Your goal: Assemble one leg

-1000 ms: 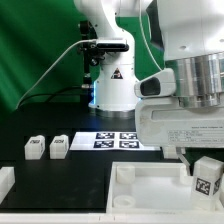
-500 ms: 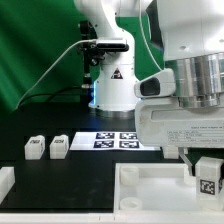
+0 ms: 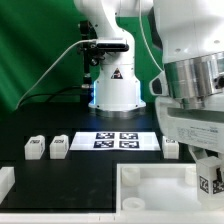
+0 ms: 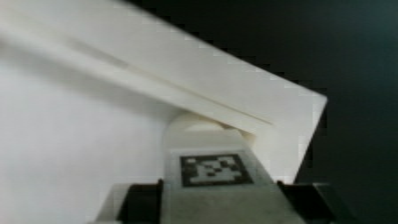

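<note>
Since a second ago the arm has shifted toward the exterior view's right, uncovering another small white block point(image 3: 171, 146) just beside the marker board and turning the held piece in place at the tray's corner.

That held piece, the small white plastic leg point(image 3: 211, 182) with a black-and-white square tag on its face, sits at the tray's corner on the exterior view's right, near the frame edge. From the wrist view the leg point(image 4: 215, 158) stands against the raised rim, right at the corner where two rim walls meet; whether it touches the tray floor cannot be told. The two-finger gripper point(image 3: 208, 170) is clamped onto the leg, its dark fingers point(image 4: 143, 199) pressed to either side of the tagged face.

The large white square tray-like piece with raised rim point(image 3: 150, 190) lies in the foreground on the black table point(image 3: 70, 180). Beyond the tray, the flat white marker board point(image 3: 118, 140) lies printed with tags. Two more small white blocks point(image 3: 34, 148) point(image 3: 58, 146) stand side by side, past the board on the exterior view's left, well apart from the tray.
</note>
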Robot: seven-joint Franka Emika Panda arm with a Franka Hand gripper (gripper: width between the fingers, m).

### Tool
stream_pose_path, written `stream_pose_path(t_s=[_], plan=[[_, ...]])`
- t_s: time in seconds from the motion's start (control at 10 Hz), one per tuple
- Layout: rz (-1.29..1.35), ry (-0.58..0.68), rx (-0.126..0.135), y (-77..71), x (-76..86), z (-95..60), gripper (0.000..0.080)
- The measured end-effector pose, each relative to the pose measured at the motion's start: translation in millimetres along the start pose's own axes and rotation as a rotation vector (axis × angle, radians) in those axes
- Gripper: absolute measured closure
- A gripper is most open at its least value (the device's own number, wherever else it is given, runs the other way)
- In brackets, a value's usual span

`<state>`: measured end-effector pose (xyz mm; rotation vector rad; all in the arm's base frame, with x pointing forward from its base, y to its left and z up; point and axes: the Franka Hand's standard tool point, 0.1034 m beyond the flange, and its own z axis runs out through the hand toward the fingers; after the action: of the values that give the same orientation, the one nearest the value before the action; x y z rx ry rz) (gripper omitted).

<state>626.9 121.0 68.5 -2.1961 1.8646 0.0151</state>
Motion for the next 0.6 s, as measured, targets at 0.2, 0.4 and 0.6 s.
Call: stream_pose_path(t_s=[0.2, 0.4, 0.6], plan=[[0.233, -0.019, 0.018, -0.2, -1.3, 1.0, 0.0501], [0.228, -0.019, 0.018, -0.2, -1.5, 1.1, 0.0492], [0.21, -0.018, 0.018, -0.2, -1.6, 1.1, 0.0317]])
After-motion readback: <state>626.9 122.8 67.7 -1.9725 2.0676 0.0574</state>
